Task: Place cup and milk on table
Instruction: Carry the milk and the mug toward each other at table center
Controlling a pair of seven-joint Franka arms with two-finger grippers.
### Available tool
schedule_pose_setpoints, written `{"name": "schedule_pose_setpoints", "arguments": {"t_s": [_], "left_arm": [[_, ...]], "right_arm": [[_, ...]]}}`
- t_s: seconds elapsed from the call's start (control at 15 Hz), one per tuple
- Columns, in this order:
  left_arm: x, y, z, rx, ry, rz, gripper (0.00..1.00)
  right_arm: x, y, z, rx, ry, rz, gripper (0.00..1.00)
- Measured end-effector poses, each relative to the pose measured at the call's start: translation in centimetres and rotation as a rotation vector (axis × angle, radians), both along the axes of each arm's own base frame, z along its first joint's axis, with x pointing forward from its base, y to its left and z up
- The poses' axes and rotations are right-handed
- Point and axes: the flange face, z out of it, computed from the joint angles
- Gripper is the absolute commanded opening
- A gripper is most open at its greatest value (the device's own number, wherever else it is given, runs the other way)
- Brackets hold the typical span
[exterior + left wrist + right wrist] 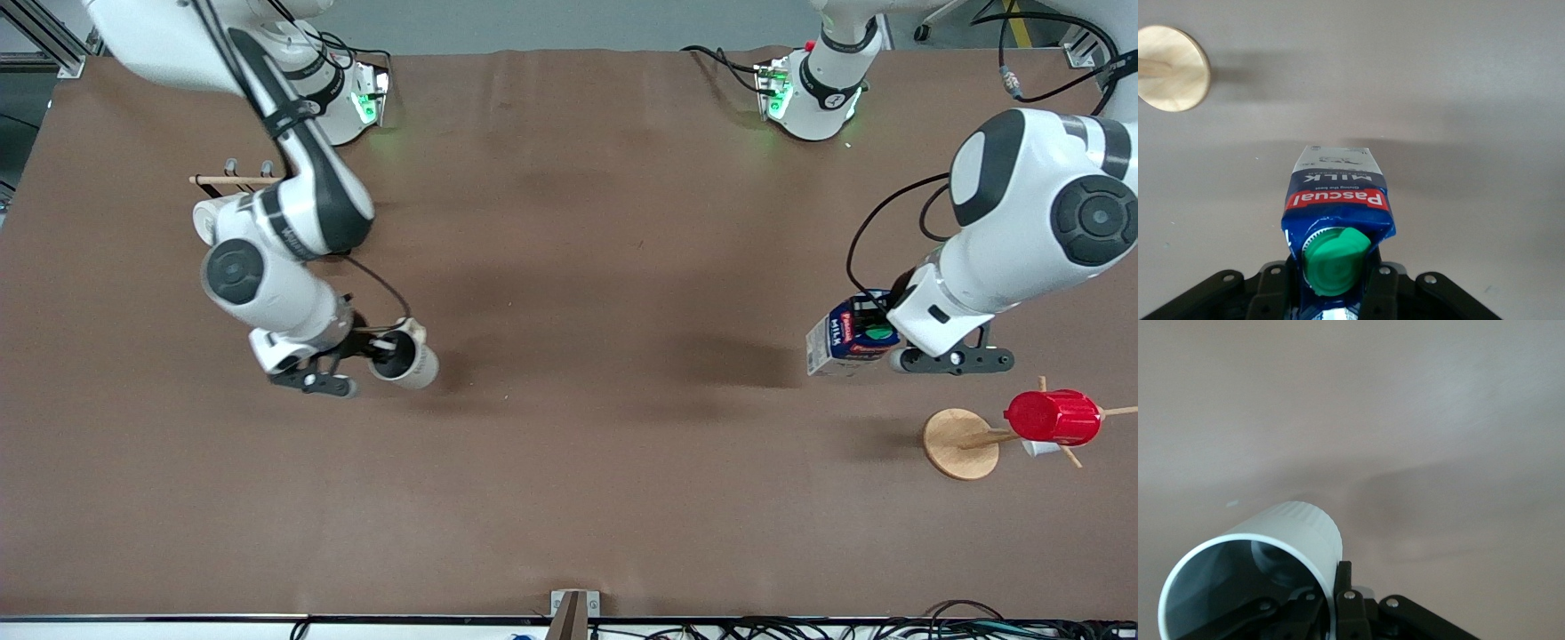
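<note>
My right gripper (384, 345) is shut on the rim of the cream-white cup (413, 363), one finger inside and one outside, and holds it tilted just over the brown table (569, 418) toward the right arm's end. In the right wrist view the cup (1281, 540) shows its grey inside at my gripper (1331, 603). My left gripper (876, 335) is shut on the top of the blue and white milk carton (840, 342), green cap up, over the table toward the left arm's end. The left wrist view shows the milk (1337, 193) between my fingers (1381, 293).
A wooden mug tree (960, 443) bearing a red ribbed cup (1053, 418) stands nearer the front camera than the milk; its base also shows in the left wrist view (1171, 67). A wire rack (233, 180) with a white mug (206, 218) stands by the right arm.
</note>
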Motion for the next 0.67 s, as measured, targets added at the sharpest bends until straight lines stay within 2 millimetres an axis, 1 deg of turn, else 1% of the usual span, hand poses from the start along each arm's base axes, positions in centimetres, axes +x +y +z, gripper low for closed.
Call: {"name": "schedule_pose_setpoints", "arguments": {"t_s": [0.07, 0.13, 0.2, 0.33, 0.47, 0.53, 0.67], "left_arm": [[-0.1, -1.0, 0.1, -0.001, -0.001, 0.019, 0.37], [-0.2, -2.2, 0.1, -0.002, -0.002, 0.040, 0.37], [-0.2, -3.6, 0.1, -0.003, -0.003, 0.063, 0.37], [-0.5, -7.1, -0.6, -0.002, 0.006, 0.102, 0.37], [-0.8, -10.6, -1.9, -0.002, 0.017, 0.138, 0.37], [-0.9, -12.1, -2.5, -0.004, 0.020, 0.153, 0.36], [-0.9, -14.6, -3.4, -0.012, 0.017, 0.185, 0.37]], "right_arm": [[-0.7, 2.9, 0.3, 0.008, -0.001, -0.011, 0.00], [-1.2, 5.4, 0.1, 0.014, 0.002, -0.019, 0.00], [-1.7, 7.6, -0.2, 0.016, 0.006, -0.026, 0.00], [-2.6, 11.7, -1.6, -0.003, 0.006, -0.042, 0.00], [-3.4, 14.9, -3.7, -0.050, -0.007, -0.075, 0.00], [-3.7, 16.1, -4.9, -0.070, -0.011, -0.086, 0.00], [-4.2, 17.6, -6.8, -0.083, -0.010, -0.090, 0.00]]}}
